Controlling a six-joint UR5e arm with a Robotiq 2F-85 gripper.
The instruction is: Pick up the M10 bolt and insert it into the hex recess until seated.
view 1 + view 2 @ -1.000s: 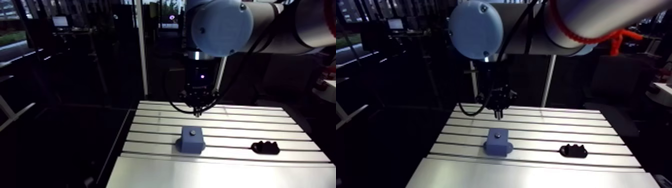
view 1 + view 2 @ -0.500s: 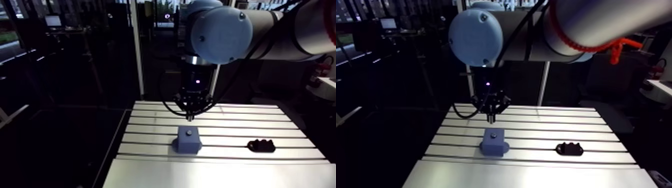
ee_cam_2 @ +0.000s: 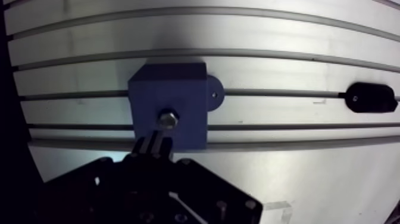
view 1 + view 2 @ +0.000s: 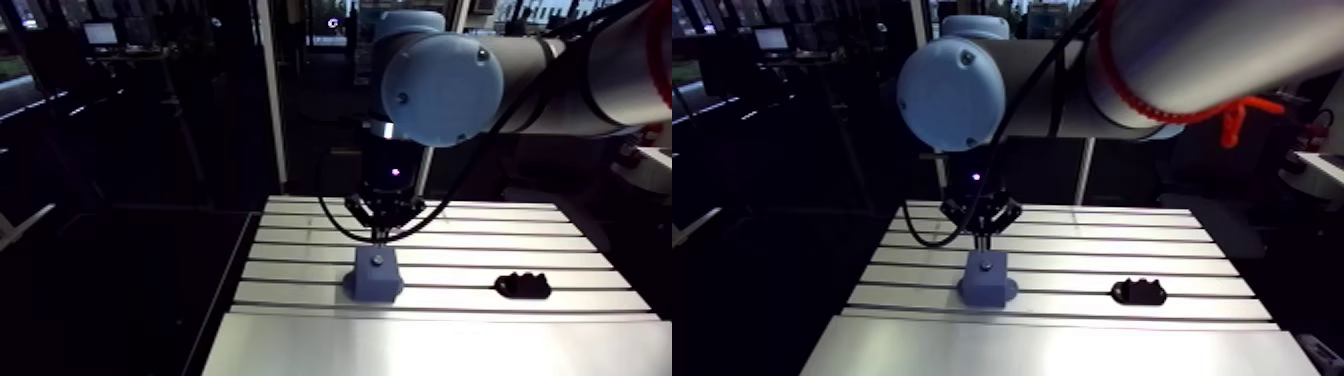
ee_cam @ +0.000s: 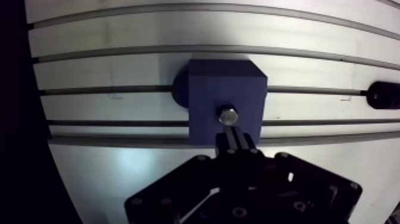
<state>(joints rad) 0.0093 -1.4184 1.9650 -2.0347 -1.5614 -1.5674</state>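
A blue block [image 5: 226,101] stands on the slotted table [image 5: 119,65], with a round foot on one side. The silver hex head of the bolt [image 5: 227,115] sits in the block's top face. My gripper [image 5: 233,136] is shut, its two fingers pressed together with nothing between them. Its tips hover just above the block's top, right beside the bolt head. In the arm view the gripper [image 4: 380,238] hangs straight over the block [image 4: 374,282]. I cannot tell whether the tips touch the bolt.
A small black part [image 4: 522,286] lies on the table to the right of the block; in the wrist view this black part [image 3: 370,98] lies well off to the side of the gripper. The table's left edge [image 4: 235,280] drops into darkness.
The gripper has come down from above the table behind the block to just over the block's top. The arm view shifted with the arm. Block and bolt have not moved.
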